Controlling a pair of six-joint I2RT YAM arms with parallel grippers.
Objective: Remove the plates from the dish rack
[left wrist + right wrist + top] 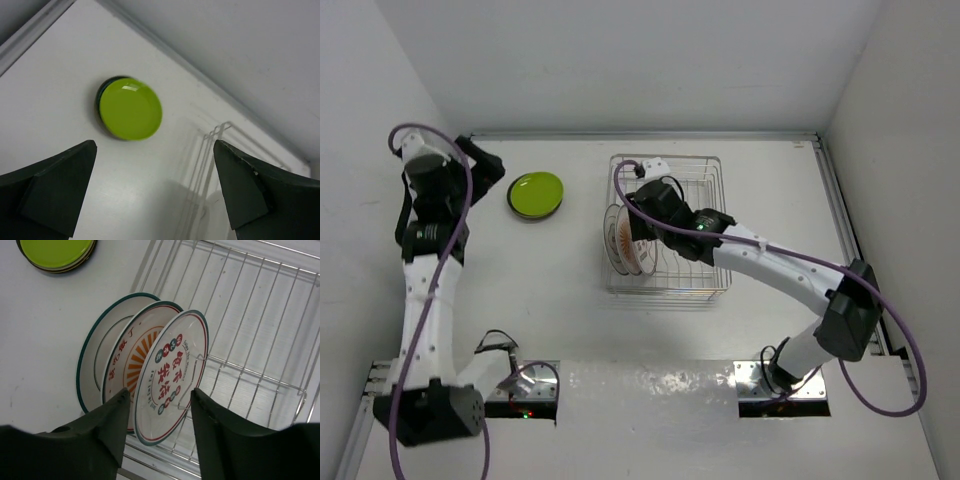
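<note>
Three white plates stand upright at the left side of the silver wire dish rack [690, 190]. In the right wrist view the nearest has red characters [172, 367], the middle one an orange sunburst [131, 357], and the far one a teal rim [92, 352]. My right gripper [160, 407] is half open and closing, with a finger on each side of the nearest plate's lower rim. It shows over the plates [623, 238] in the top view [642, 205]. A lime green plate [536, 194] tops a small dark-rimmed stack on the table, left of the rack. My left gripper [155, 190] is open and empty above the table near it [492, 166].
The rack's [250, 315] right part holds only bare wire and prongs. A rack corner [216, 134] shows faintly in the left wrist view, right of the green plate [130, 108]. White walls close off the table at the back and both sides.
</note>
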